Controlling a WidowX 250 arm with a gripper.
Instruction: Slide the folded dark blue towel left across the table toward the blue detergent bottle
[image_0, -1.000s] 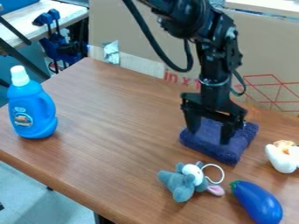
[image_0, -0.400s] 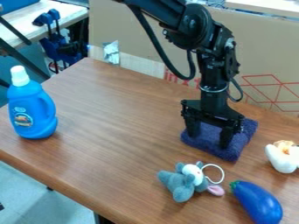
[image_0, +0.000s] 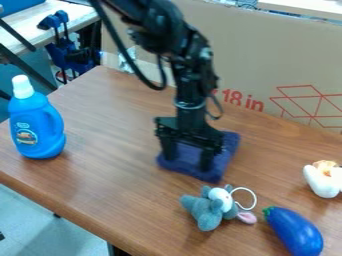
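Purple cloth (image_0: 228, 147), folded on the counter (image_0: 113, 175), and it's right under the gripper (image_0: 188, 159), fingers wide apart, seemingly against its fabric! It looks soft, light, hardly fragile; a pinched edge or fold should offer the best grip. Nearby, a grey plush toy (image_0: 208, 209), then a blue eggplant (image_0: 294, 232); across the way, a capped detergent bottle (image_0: 37, 125), its fill impossible to tell.
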